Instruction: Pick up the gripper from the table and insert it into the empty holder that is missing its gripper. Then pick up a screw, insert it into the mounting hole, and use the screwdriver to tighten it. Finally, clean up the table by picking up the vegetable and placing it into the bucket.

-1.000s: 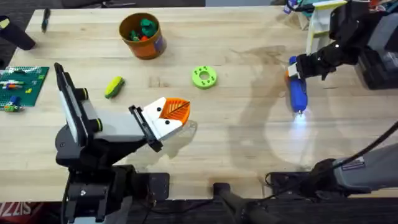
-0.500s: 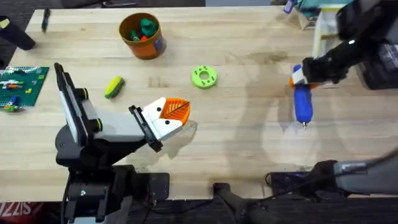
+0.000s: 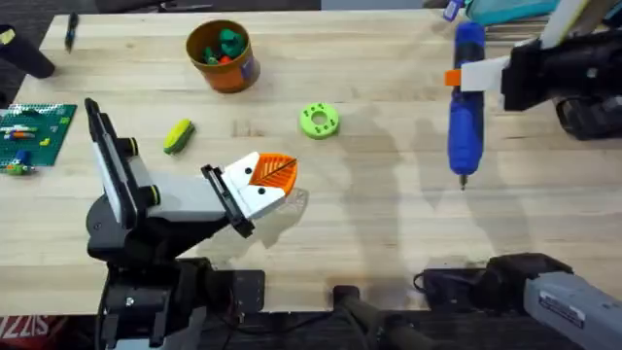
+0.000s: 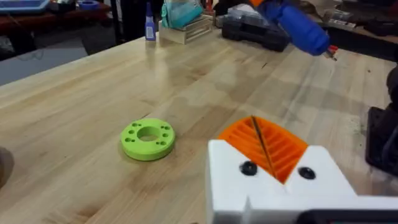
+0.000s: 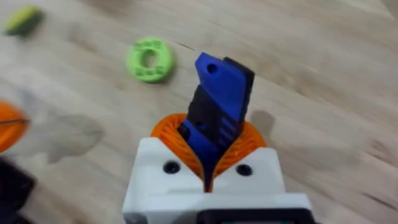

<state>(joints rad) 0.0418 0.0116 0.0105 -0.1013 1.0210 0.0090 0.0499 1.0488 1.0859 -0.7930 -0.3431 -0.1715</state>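
My right gripper [image 3: 478, 76] is shut on the blue screwdriver [image 3: 465, 117] and holds it above the table's right side, bit pointing toward the near edge. In the right wrist view the screwdriver [image 5: 217, 106] stands between the orange pads. My left gripper [image 3: 264, 180] rests shut near the table's front middle, with nothing in it. Both of its white holder blocks [image 4: 273, 186] carry orange pads that meet. Each block's face has a dark round spot [image 4: 249, 168]. The yellow-green vegetable [image 3: 178, 136] lies left of centre. The orange bucket [image 3: 222, 53] stands at the back, with toys inside.
A lime-green disc with holes [image 3: 318, 120] lies mid-table between the two grippers. A green brick board [image 3: 29, 136] sits at the left edge. Boxes and black cases crowd the back right corner [image 3: 583, 107]. Bare wood lies under the screwdriver.
The right gripper has lifted the screwdriver off the table and carried it up and back; the glow at its bit is gone. The left arm has not moved.
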